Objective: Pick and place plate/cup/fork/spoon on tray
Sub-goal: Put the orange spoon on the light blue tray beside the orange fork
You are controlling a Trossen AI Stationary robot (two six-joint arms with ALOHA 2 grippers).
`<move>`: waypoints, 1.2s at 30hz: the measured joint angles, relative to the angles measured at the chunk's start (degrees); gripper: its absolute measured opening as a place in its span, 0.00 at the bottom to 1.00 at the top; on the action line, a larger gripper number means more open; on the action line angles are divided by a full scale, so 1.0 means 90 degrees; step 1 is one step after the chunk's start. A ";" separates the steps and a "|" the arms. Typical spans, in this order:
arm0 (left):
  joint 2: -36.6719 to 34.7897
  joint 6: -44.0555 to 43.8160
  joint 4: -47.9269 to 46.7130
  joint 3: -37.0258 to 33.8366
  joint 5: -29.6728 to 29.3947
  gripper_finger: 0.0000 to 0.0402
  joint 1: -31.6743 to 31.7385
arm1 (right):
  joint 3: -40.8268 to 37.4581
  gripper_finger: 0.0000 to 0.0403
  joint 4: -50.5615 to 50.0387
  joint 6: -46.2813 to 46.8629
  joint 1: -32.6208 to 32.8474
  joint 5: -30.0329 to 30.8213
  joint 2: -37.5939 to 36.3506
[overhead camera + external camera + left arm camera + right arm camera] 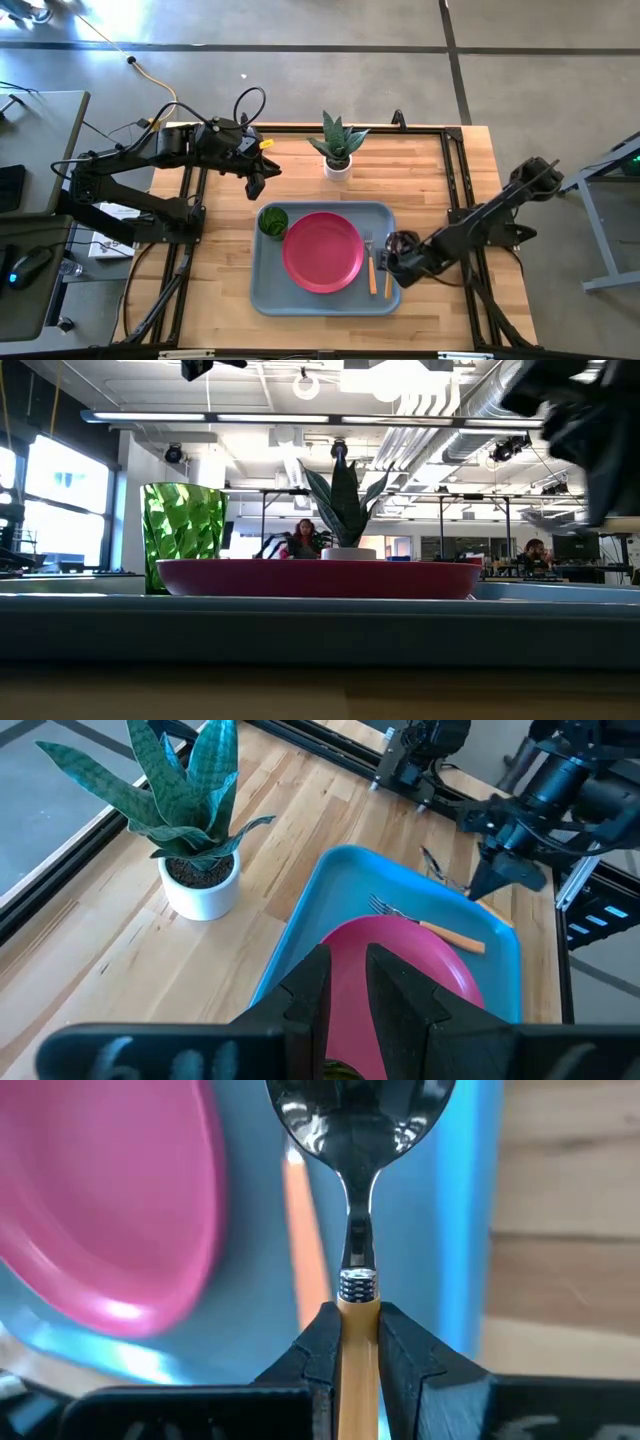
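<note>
Right claw [357, 1342]: you are clamping the spoon [357, 1180] by its orange-tan handle, just behind the metal collar, so the bowl is pointing out ahead of the fingers and can be laid down first.
Spoon position: it is hanging over the right end of the tray [262, 290], just right of the fork [371, 262], which is lying beside the plate [323, 251]. I cannot tell whether the bowl is touching the tray floor yet.
Right arm pose: you are reaching in from the right side of the surface [220, 280], elbow folded low, wrist tipped down over the tray's right rim.
Left claw [256, 182]: it is hovering off the tray, just beyond its far left corner and well left of the potted plant [338, 146]; its fingers are standing apart with nothing between them.
Left arm pose: it is stretching in from the left edge, wrist angled toward the tray, waiting.
Tray contents: the plate is sitting in the middle, the cup [273, 221] in the far left corner, the fork along the plate's right side.
Why the layout: the spoon is being lined up parallel to the fork in the free strip on the right, probably the last item.
Next call: lower gently and release once the handle is resting flat.
</note>
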 joint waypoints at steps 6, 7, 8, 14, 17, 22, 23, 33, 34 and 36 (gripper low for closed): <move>0.0000 0.0107 0.0000 0.0000 0.0000 0.14 0.0000 | 0.0000 0.06 0.0035 -0.0251 -0.0621 -0.0103 -0.0002; 0.0000 0.0206 -0.0002 0.0000 0.0000 0.14 0.0000 | -0.0001 0.06 0.0082 -0.0348 -0.0715 -0.0218 -0.0002; 0.0000 0.0305 -0.0009 0.0000 0.0000 0.14 0.0000 | -0.0002 0.06 0.0119 -0.0446 -0.0811 -0.0390 -0.0002; 0.0000 0.0421 -0.0023 -0.0001 0.0000 0.14 0.0000 | -0.0001 0.06 0.0110 -0.0722 -0.1192 -0.1108 -0.0002; 0.0000 0.0458 -0.0032 0.0000 0.0000 0.14 0.0000 | 0.0000 0.06 0.0174 -0.0677 -0.1280 -0.1189 0.0007; 0.0000 0.0609 -0.0038 0.0000 0.0000 0.14 0.0000 | 0.0460 0.06 -0.0068 -0.1061 -0.1424 -0.1712 0.0472; -0.0002 0.0622 -0.0049 0.0000 0.0000 0.14 0.0000 | 0.0630 0.06 -0.0258 -0.1207 -0.1450 -0.1766 0.0600; -0.0002 0.0684 -0.0071 0.0000 0.0000 0.14 0.0000 | 0.1166 0.06 -0.0838 -0.1792 -0.1676 -0.2172 0.1493; -0.0002 0.0684 -0.0083 0.0000 0.0000 0.14 0.0000 | 0.1165 0.06 -0.0849 -0.1792 -0.1676 -0.2176 0.1533; -0.0002 0.0684 -0.0104 0.0000 0.0000 0.14 0.0000 | 0.1161 0.06 -0.0873 -0.1790 -0.1676 -0.2191 0.1607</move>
